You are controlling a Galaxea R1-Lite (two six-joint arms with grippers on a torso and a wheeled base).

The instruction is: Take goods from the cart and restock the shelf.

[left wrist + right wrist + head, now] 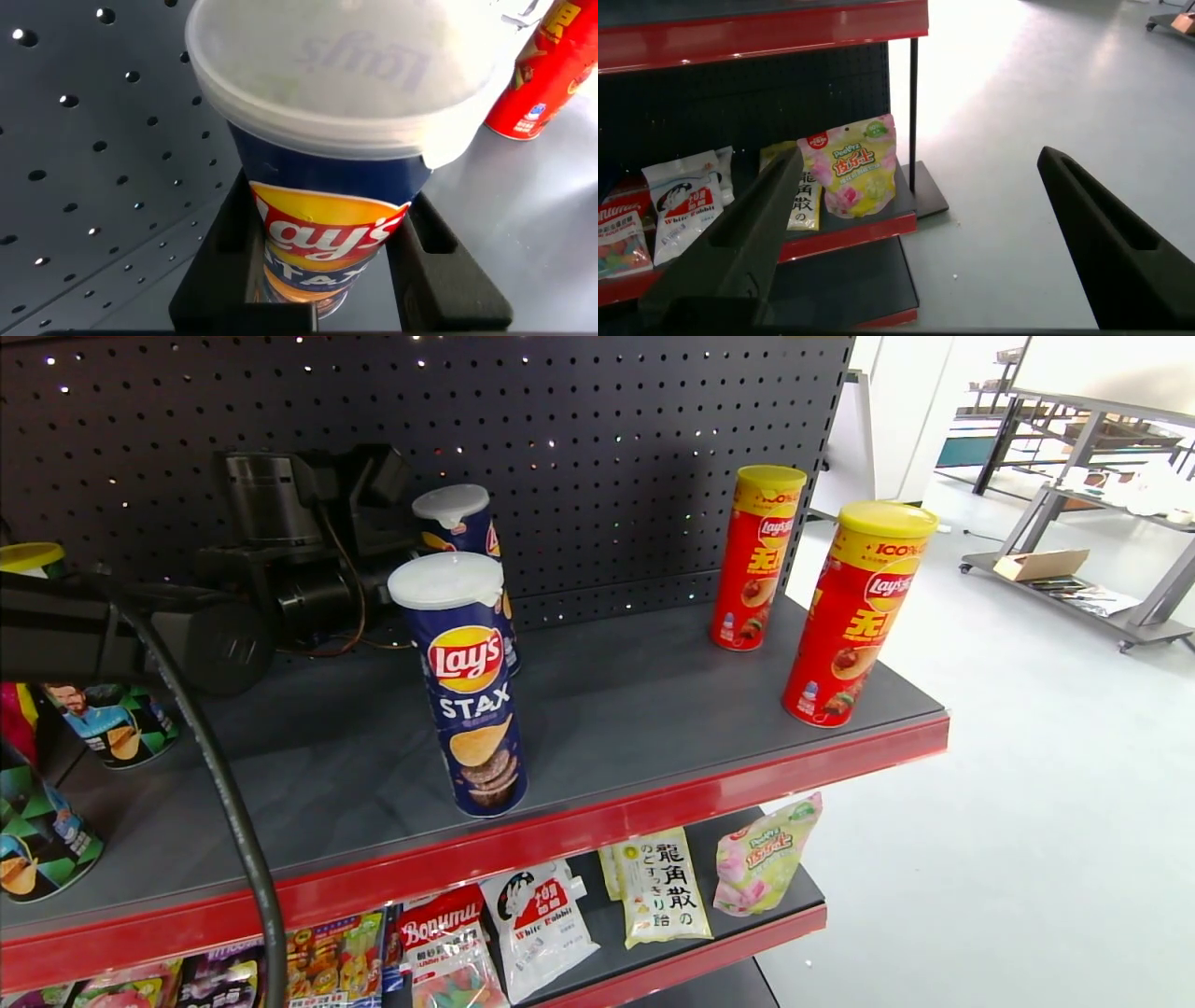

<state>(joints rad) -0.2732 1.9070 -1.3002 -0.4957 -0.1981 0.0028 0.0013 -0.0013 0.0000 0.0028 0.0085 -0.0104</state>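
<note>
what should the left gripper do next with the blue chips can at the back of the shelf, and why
Probably set it upright, then open the left gripper and let go. The rear blue chips can leans slightly left by the pegboard, its base seemingly on the top shelf, behind the front blue chips can, with the fingers on either side.

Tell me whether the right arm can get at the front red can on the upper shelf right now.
Probably yes. The front red can stands alone near the upper shelf's open right end. The right gripper is open and empty, but low beside the lower shelf, so it must rise.
</note>
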